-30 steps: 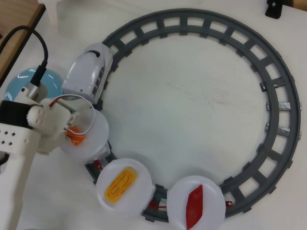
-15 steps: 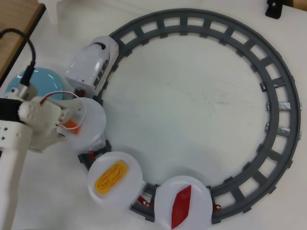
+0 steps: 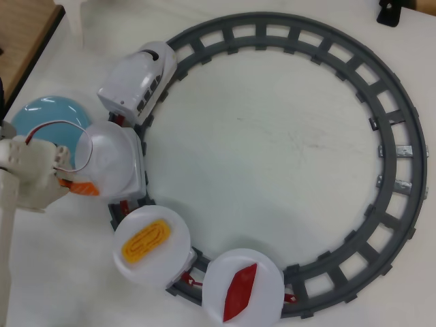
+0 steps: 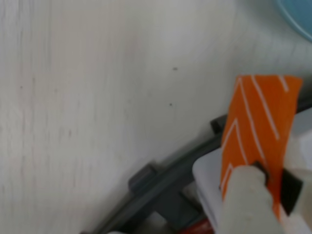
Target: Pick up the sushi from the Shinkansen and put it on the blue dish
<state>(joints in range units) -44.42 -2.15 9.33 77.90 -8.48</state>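
The orange salmon sushi (image 3: 85, 187) is clamped in my gripper (image 3: 79, 185) at the left edge of the first white plate (image 3: 112, 160) behind the white Shinkansen (image 3: 139, 78). In the wrist view the striped sushi (image 4: 258, 122) sits between my fingers (image 4: 246, 197), above the plate's edge and the grey track (image 4: 156, 180). The light-blue dish (image 3: 48, 116) lies on the table just up-left of the gripper, outside the track. Only its rim shows in the wrist view (image 4: 300, 14). The dish is empty.
The grey track (image 3: 402, 150) forms a large ring. The second plate carries a yellow egg piece (image 3: 144, 240) and the third a dark red tuna piece (image 3: 240, 291). A wooden surface (image 3: 24, 34) borders the table at top left.
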